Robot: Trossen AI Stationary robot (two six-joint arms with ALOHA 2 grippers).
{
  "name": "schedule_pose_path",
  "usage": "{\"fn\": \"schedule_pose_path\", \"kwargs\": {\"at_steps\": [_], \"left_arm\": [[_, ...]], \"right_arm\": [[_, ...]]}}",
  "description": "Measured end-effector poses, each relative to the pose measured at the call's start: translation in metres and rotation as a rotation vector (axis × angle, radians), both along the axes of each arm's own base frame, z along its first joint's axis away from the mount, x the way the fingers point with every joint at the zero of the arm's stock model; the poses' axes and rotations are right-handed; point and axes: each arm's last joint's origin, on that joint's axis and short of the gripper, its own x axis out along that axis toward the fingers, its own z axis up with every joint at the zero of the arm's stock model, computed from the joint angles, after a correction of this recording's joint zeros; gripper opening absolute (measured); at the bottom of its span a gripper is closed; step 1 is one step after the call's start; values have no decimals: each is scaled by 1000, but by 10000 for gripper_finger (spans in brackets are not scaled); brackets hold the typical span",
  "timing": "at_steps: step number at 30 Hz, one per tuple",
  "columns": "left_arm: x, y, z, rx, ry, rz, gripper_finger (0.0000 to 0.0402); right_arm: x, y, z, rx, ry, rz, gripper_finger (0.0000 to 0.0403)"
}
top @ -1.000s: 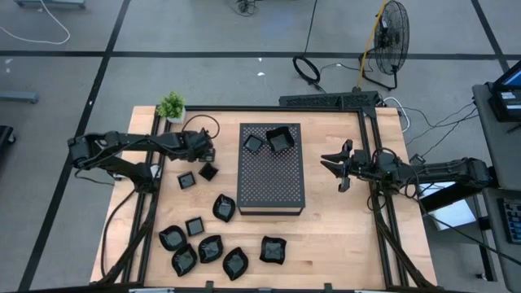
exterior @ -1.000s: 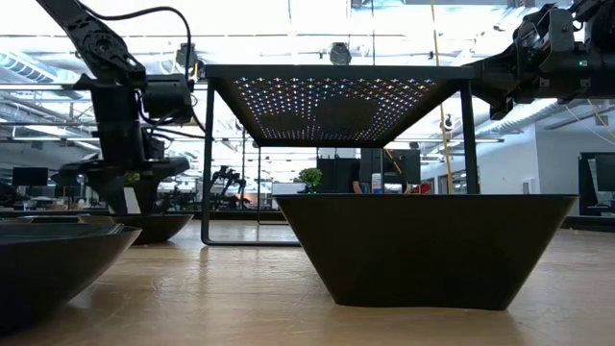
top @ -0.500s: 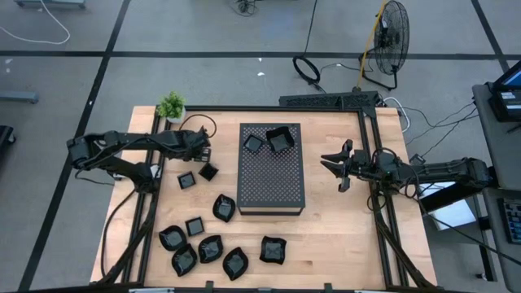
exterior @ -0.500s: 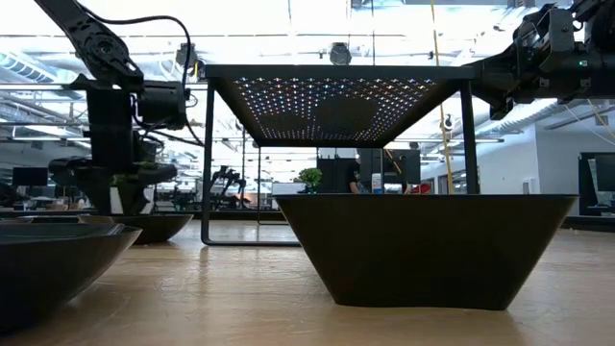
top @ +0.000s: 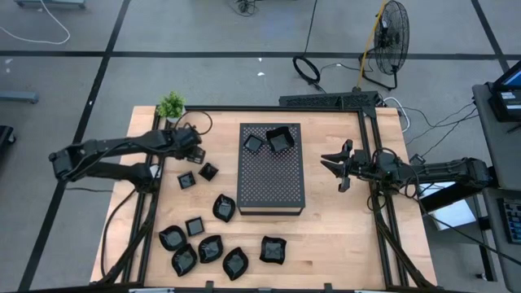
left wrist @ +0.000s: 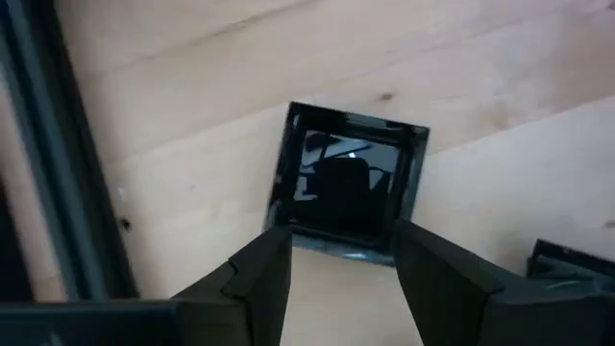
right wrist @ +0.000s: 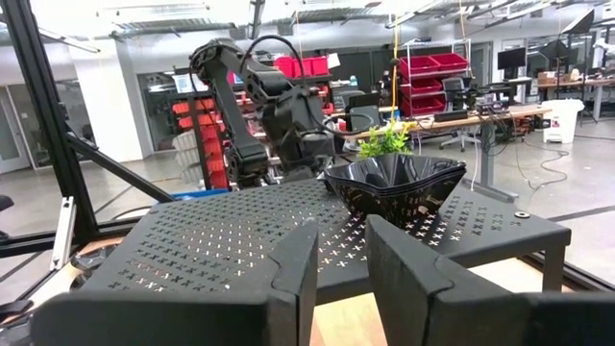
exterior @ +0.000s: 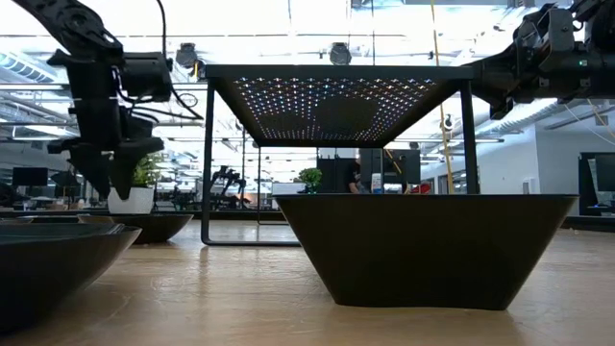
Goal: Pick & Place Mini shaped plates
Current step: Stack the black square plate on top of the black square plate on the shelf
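1. Fingers of the left gripper [left wrist: 336, 264] stand spread apart with nothing between them; the gripper hangs above the wooden table [top: 334, 236], clear of its surface in the low view [exterior: 106, 178].

2. Directly under and ahead of those fingers, in the left wrist view, lies a small glossy black square plate [left wrist: 348, 183], flat on the wood and not touched.

3. A corner of a second small black plate [left wrist: 572, 264] shows just beside it in the same view.

4. In the high view the left gripper [top: 189, 145] sits near the table's far left corner, close to a small green potted plant [top: 171, 106], with two little square black plates [top: 186, 180] [top: 207, 171] just below it.

5. Farther from it, toward the near edge, a cluster of leaf-shaped and wavy-rimmed black plates [top: 210, 248] lies scattered on the wood.

6. To the gripper's right stands the large dark perforated rectangular box [top: 271, 175], raised on legs, with two black plates [top: 281, 140] [top: 254, 143] resting on its far end.

7. Beyond the box, the right gripper [top: 335, 163] waits above the table's right side, its fingers [right wrist: 288, 264] slightly parted and holding nothing, pointing at the box.
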Motion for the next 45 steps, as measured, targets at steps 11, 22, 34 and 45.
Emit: {"fn": "schedule_pose_path", "kwargs": {"at_steps": [11, 22, 34, 45], "left_arm": [[-11, 17, 0, 17, 12, 94, 186], [-6, 35, -19, -86, 40, 41, 186], [-6, 44, -30, -142, 52, 31, 186], [-5, 45, -30, -140, 29, 33, 60]], "right_arm": [[0, 0, 0, 1, -5, 2, 77], [0, 0, 0, 2, -5, 4, 77], [0, 0, 1, 2, -8, 4, 77], [0, 0, 1, 2, -7, 4, 77]]}}
